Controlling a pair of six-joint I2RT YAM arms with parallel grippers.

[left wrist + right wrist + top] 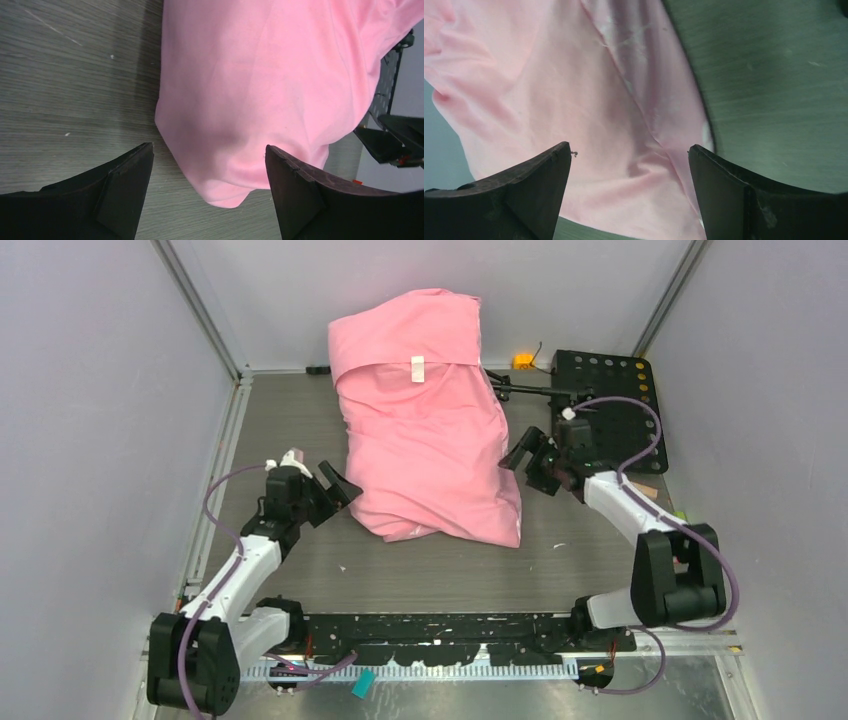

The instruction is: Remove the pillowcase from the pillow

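Observation:
The pink pillowcase point(425, 435) covers the whole pillow, which is hidden inside it. The bundle lies in the middle of the grey table, its far end leaning on the back wall, with a small white tag point(418, 367) near the top. My left gripper point(338, 490) is open at the bundle's near left corner, which sits between its jaws in the left wrist view point(235, 130). My right gripper point(520, 455) is open at the bundle's right side, with pink fabric point(589, 125) between its jaws. Neither holds anything.
A black perforated board point(612, 400) lies at the back right with a black rod point(525, 390) reaching toward the pillow. A small orange object point(523, 361) sits by the back wall. Grey walls enclose the table point(450, 570) on three sides.

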